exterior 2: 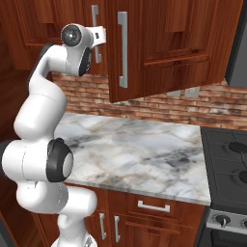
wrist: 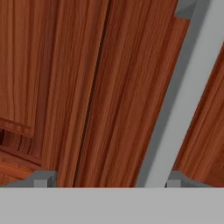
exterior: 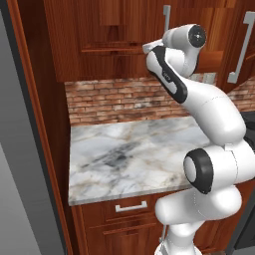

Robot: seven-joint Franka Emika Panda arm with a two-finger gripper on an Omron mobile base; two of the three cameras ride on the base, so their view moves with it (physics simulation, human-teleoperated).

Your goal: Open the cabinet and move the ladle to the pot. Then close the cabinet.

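In the left base view the cabinet (exterior: pixel 99 40) hangs on the wall above a brick backsplash (exterior: pixel 114 102) and a marble tabletop (exterior: pixel 124 154), its top cut off by the frame. The raised arm covers much of its middle, so the hand (exterior: pixel 149 48) is mostly hidden behind the wrist there, just beside the lower part of a silver bar handle (exterior: pixel 167 20). In the right base view the hand (exterior 2: pixel 100 34) reaches up against the left door's handle (exterior 2: pixel 95 29). The right door (exterior 2: pixel 169 48) looks as if it stands slightly forward of its neighbour, though I cannot tell whether it is ajar. Nothing of the cabinet's inside can be seen. At the far right a dark stove (exterior 2: pixel 226 159) is cropped by the edge. In the hand view the hand (wrist: pixel 107 180) is spread wide, and only the very ends of its fingertips (wrist: pixel 41 179) rise into view. The blurred handle (wrist: pixel 183 96) runs slantwise between them, close to the right tip, with wood grain behind. The fingers do not press on it, and the hand holds nothing.
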